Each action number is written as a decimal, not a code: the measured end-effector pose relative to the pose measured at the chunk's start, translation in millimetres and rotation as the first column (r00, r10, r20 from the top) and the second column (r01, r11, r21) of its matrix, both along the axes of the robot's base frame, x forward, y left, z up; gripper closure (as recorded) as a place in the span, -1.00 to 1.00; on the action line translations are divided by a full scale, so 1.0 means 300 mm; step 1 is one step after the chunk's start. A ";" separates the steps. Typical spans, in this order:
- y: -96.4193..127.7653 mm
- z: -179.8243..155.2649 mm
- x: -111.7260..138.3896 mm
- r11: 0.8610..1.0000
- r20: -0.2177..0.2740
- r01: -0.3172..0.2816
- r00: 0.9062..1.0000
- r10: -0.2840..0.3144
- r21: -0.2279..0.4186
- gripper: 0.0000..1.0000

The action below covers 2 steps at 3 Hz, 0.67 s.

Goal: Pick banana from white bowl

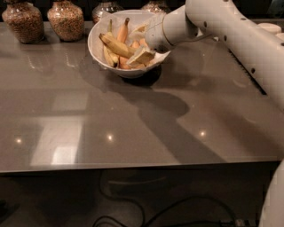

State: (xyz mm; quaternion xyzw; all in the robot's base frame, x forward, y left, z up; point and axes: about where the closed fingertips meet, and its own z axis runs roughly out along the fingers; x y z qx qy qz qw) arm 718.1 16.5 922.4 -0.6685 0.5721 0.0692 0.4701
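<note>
A large glossy white bowl [99,49] stands at the back middle of the grey counter. It holds several bananas [116,45] lying on orange pieces. My gripper [141,56] reaches in over the bowl's right rim from the right. Its cream fingers [143,55] sit low among the fruit, at the right end of the top banana. The white arm [230,31] runs up and away to the right.
Glass jars of brown grain [24,21] [65,18] stand at the back left, and two more jars [105,8] are behind the bowl. A stack of cream bowls [270,27] peeks out behind the arm at the right. The counter's front edge [133,166] runs across the lower part of the view.
</note>
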 end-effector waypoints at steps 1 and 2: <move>0.019 -0.051 0.041 1.000 -0.021 -0.003 1.000 0.003 -0.021 -0.32; 0.030 -0.093 0.080 0.999 -0.036 -0.005 0.999 0.003 -0.044 -0.28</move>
